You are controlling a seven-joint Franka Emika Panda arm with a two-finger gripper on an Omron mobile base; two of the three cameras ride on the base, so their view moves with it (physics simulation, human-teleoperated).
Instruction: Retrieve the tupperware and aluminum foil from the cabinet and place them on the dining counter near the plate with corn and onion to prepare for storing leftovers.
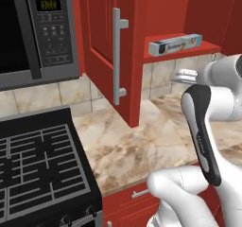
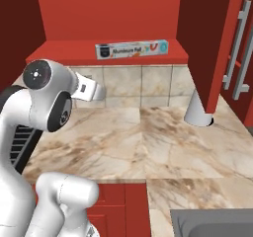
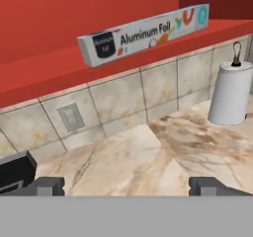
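Note:
The aluminum foil [image 3: 143, 35] lies lengthwise on the red shelf of the open cabinet [image 1: 182, 54], also seen as the long printed box [image 1: 175, 45] [image 2: 132, 49]. The cabinet door [image 1: 111, 51] with its silver bar handle stands swung out to the left. My gripper [image 3: 128, 186] is open, its dark fingertips [image 3: 49, 185] far apart with nothing between them. It hovers over the kitchen counter, below the shelf and short of the foil. The tupperware, dining counter, plate, corn and onion are out of view.
A white paper-towel roll [image 2: 199, 110] stands on the marbled counter [image 2: 148, 142] at the right. A microwave [image 1: 33, 32] and stove [image 1: 38, 169] are to the left. A sink corner [image 2: 212, 223] shows at front right.

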